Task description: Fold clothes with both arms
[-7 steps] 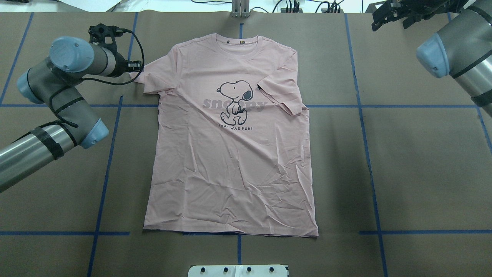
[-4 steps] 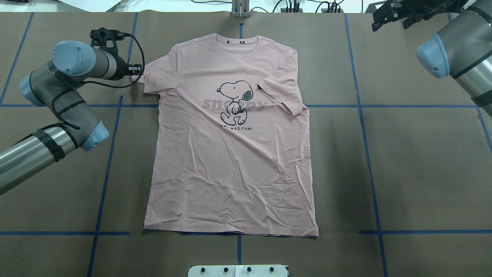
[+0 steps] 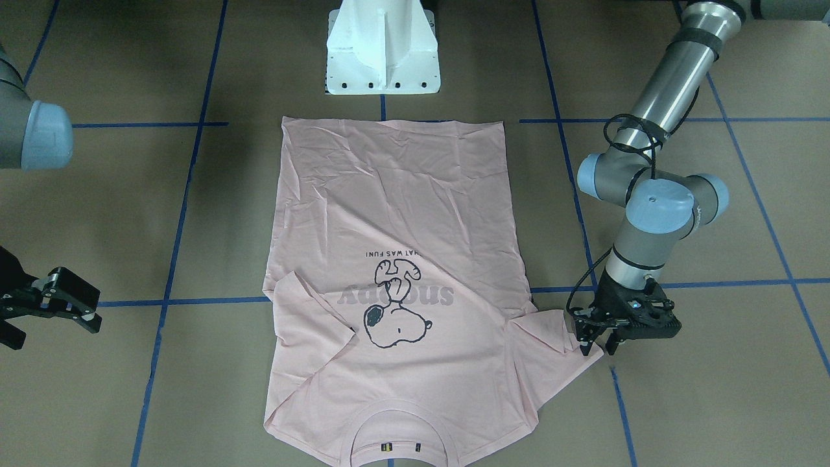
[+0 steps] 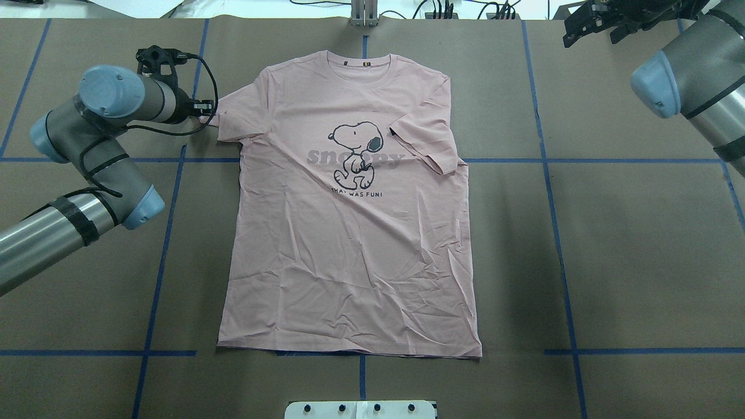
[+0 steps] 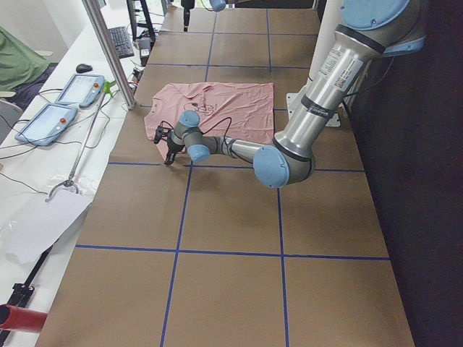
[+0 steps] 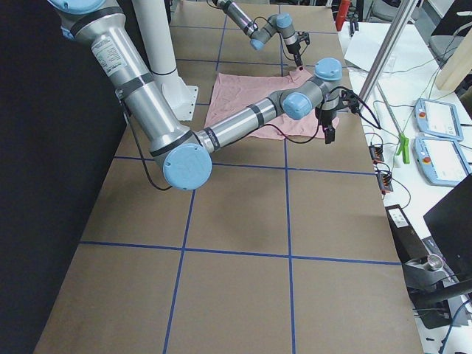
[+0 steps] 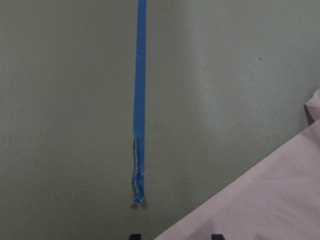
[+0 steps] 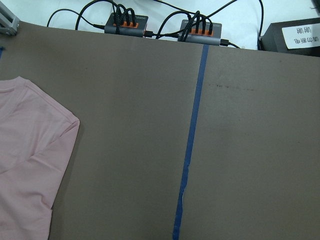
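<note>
Shirt (image 4: 349,244) flat on the desk (image 4: 640,262); left gripper (image 3: 597,349) open, straddling the sleeve (image 3: 551,337) edge. Right gripper (image 3: 94,312) looks open too, well apart.

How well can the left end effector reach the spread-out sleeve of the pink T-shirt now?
Probably yes: the left end effector sits right at the outer edge of the sleeve, fingers apart, and nothing stands between them.

Shows a pale pink T-shirt (image 4: 349,244) spread flat, dog print (image 4: 356,154) up, on the taped brown table (image 4: 640,244) — one sleeve (image 4: 425,142) folded in beside the lettering (image 4: 317,158). Puts the left gripper (image 4: 204,109) at the other sleeve (image 4: 238,113), the right gripper (image 4: 582,26) well apart at the far corner.
</note>
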You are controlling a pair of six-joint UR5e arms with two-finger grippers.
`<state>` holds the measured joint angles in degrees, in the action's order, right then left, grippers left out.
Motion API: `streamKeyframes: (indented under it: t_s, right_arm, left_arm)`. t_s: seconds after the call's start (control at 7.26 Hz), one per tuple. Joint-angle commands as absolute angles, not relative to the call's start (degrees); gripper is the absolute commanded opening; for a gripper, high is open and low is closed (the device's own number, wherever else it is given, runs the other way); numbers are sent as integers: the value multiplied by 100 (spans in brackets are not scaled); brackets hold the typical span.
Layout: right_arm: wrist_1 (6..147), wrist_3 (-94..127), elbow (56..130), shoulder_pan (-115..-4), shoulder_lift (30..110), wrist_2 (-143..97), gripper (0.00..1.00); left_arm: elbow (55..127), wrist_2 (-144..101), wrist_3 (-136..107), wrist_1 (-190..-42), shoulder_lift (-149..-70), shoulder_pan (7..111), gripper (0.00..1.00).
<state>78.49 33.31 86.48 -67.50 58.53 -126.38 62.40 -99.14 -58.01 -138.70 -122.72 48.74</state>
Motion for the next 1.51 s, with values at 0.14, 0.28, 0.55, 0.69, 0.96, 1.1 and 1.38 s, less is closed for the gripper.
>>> streamKeyframes:
  t_s: [0.14, 0.28, 0.55, 0.69, 0.96, 1.1, 1.38]
  right_arm:
    - [7849, 3331, 8648, -6750, 5862, -12630, 100]
    - [7849, 3331, 8648, -6750, 5862, -12630, 100]
    - [7840, 3340, 8657, -6750, 5871, -12630, 100]
    - [7840, 3340, 8649, -6750, 5871, -12621, 100]
    - [7840, 3349, 8657, -6750, 5871, -12604, 100]
    - [7831, 3366, 8666, -6750, 5880, -12604, 100]
    - [7831, 3392, 8675, -6750, 5897, -12595, 100]
  left_arm:
    - [6249, -9914, -5783, -13966, -12261, 4860, 0]
    - [6266, -9914, -5722, -13957, -12252, 4860, 0]
    - [6511, -9931, -5423, -13826, -12287, 4878, 0]
    - [6782, -9940, -5432, -13277, -12444, 4878, 0]
    - [7162, -9923, -5746, -11487, -13250, 4860, 0]
    - [7015, -9905, -6287, -11113, -13654, 4730, 0]
    - [5843, -9416, -7071, -10969, -14602, 4309, 0]
